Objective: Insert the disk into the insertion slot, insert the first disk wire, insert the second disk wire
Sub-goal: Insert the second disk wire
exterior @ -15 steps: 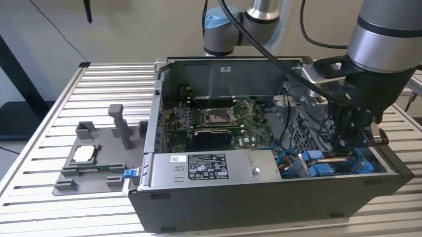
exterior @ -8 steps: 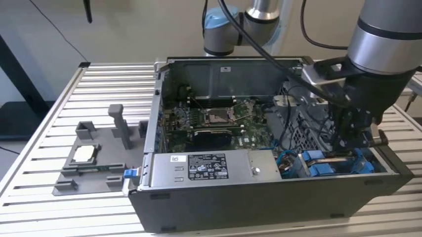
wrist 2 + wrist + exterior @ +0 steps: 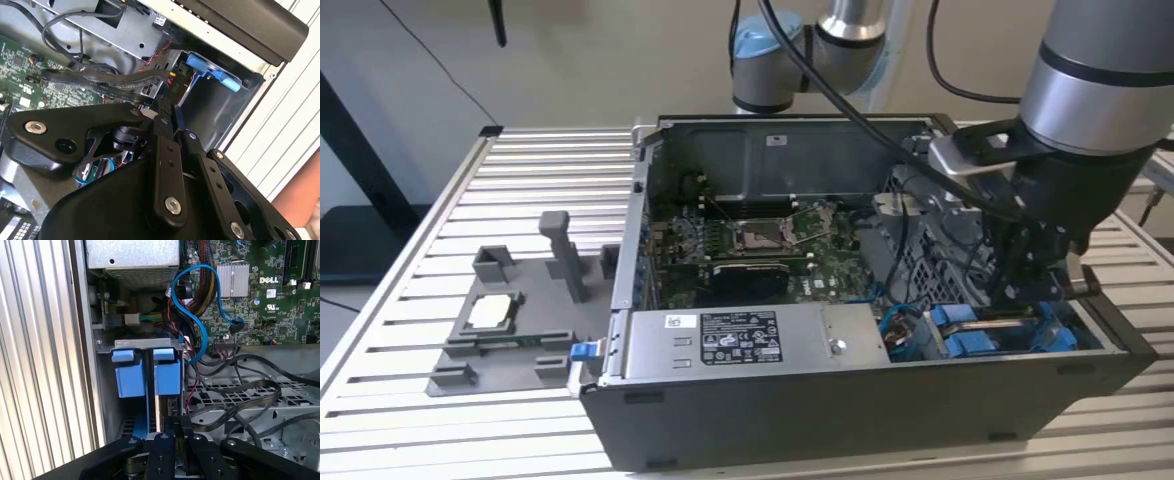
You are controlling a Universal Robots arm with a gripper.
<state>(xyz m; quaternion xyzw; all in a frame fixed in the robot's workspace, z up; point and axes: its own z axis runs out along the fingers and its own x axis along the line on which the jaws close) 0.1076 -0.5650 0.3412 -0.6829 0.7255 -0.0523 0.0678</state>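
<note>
Down in the corner of the open computer case (image 3: pixel 854 420), the gripper (image 3: pixel 1027 275) hangs over the drive cage with its fingers (image 3: pixel 167 450) drawn narrow, pinched on what looks like a dark flat wire connector (image 3: pixel 167 107) at their tips. The disk (image 3: pixel 162 405), I judge, is already seated edge-up in the insertion slot (image 3: pixel 147 343), directly ahead of the fingertips, between two blue carrier tabs (image 3: pixel 131 377); little of its body shows, so how deep it sits I cannot tell.

To do this step well, the connector should be kept square to the disk's edge and pressed straight along the line of the fingers, with no twist, since a tilted plug would likely jam against the port.

Room is tight. Just to one side of the fingers rises the case's sheet-metal wall, and beyond it the ribbed bench (image 3: pixel 440 200). To the other side lies a perforated cage floor strewn with black flat cables (image 3: pixel 240 395), close enough to snag. Past the tabs, a blue data cable (image 3: pixel 197 325) loops near the power supply (image 3: pixel 747 340). Straight back along the approach looks the clearest way out.
</note>
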